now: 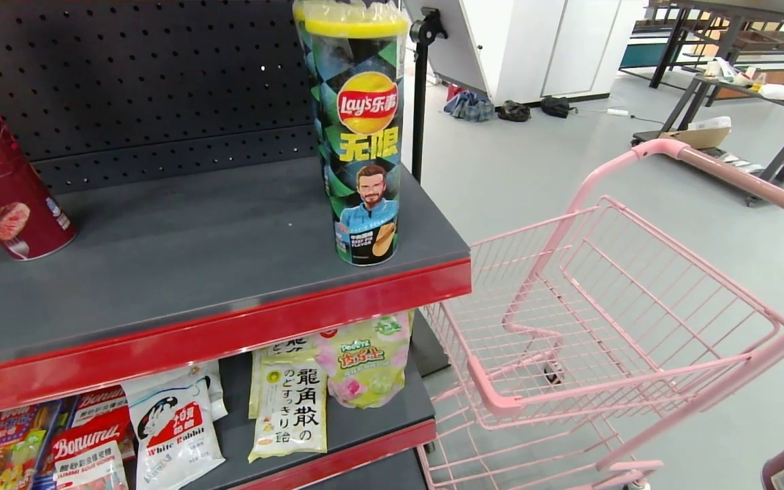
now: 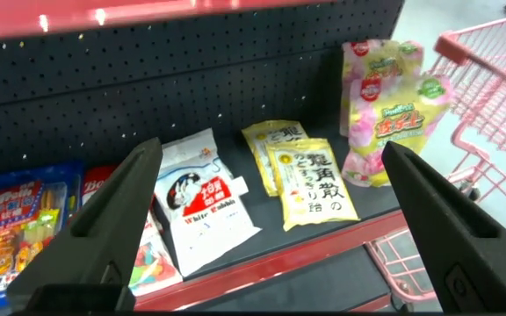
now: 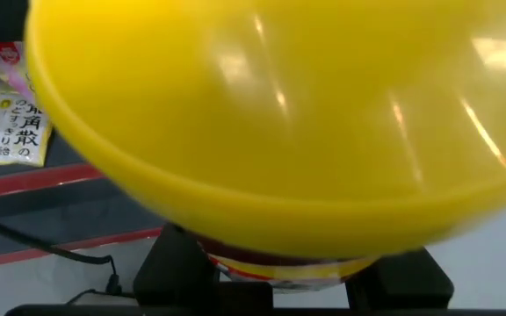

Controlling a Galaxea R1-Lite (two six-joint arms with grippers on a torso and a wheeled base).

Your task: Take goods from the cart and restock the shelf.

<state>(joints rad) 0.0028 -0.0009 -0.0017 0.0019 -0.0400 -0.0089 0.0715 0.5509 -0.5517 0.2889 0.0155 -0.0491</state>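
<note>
Restocking run: the right hand (image 3: 288, 274) grips a yellow-lidded crisp can (image 3: 279, 114) low on its body, lid end toward the wrist camera. The can sits at the lower right corner of the head view, beside the pink cart (image 1: 637, 381). The upper shelf (image 1: 194, 272) lies up and left of it, with bare deck between the red can (image 1: 4, 184) and the green can (image 1: 363, 136), the likely drop spot. The left hand (image 2: 272, 149) hangs spread wide, holding nothing, before a row of snack packets (image 2: 310, 180).

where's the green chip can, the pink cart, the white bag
green chip can (image 1: 363, 156), head view, label
pink cart (image 1: 667, 146), head view, handle
white bag (image 2: 202, 206), left wrist view, front
</note>
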